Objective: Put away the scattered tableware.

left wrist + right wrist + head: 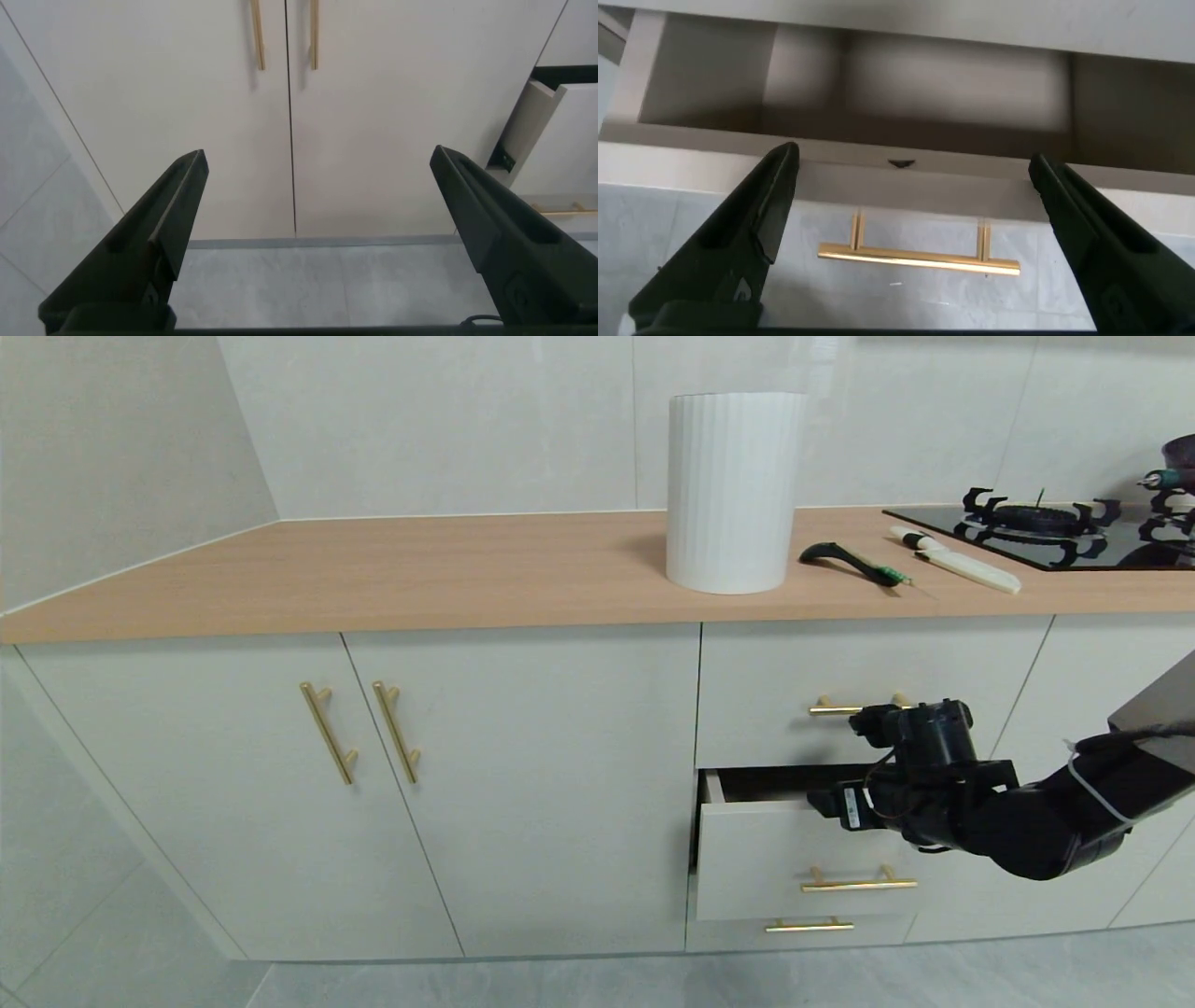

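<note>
The drawer (794,840) stands only partly out below the surface (420,569). I judge that the right tool (912,159), spread wide and empty just before its front, should draw it straight out. Count one white ribbed canister (733,490), one open drawer, two tools (the left tool (318,154) is also wide open and empty), and two pieces on the surface near the canister: a white knife (957,560) and a black-handled utensil (854,562).

From where my right gripper (913,159) sits, the wooden countertop (420,569) runs above it. A white ribbed canister (733,490) stands up-left, with a black-handled utensil (854,563) and cream knife (957,563) overhead and the hob (1046,537) up-right.
</note>
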{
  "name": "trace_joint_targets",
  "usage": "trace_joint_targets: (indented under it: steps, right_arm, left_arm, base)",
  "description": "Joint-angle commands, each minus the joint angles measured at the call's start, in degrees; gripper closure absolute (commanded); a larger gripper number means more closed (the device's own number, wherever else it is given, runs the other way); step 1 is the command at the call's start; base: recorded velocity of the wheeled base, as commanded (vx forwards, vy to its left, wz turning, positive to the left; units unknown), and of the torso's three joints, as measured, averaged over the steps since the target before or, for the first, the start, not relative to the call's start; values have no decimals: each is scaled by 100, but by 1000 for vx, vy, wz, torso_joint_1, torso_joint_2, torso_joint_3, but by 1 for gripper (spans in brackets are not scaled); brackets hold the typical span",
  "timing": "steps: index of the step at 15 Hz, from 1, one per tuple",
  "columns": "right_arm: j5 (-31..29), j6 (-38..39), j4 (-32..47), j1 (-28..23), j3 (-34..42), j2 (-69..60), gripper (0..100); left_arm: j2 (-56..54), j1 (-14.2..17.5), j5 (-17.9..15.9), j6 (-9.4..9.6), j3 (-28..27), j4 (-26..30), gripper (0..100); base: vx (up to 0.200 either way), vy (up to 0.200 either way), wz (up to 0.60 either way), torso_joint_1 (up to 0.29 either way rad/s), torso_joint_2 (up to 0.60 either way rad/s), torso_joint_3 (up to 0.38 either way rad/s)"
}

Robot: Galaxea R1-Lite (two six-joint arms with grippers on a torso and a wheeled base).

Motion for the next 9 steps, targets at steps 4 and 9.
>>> trace_joint_targets:
  steps: [4,9]
  right_arm:
    - [-10,239,-180,6,-43,-5,0]
    - [-203,380,-602,-2,-87,346,0]
  left_arm:
    - [2,2,-2,-1,0,0,0]
    - [2,2,-2,-1,0,0,0]
  base:
    - [0,0,0,0,0,0]
    - [0,0,0,0,0,0]
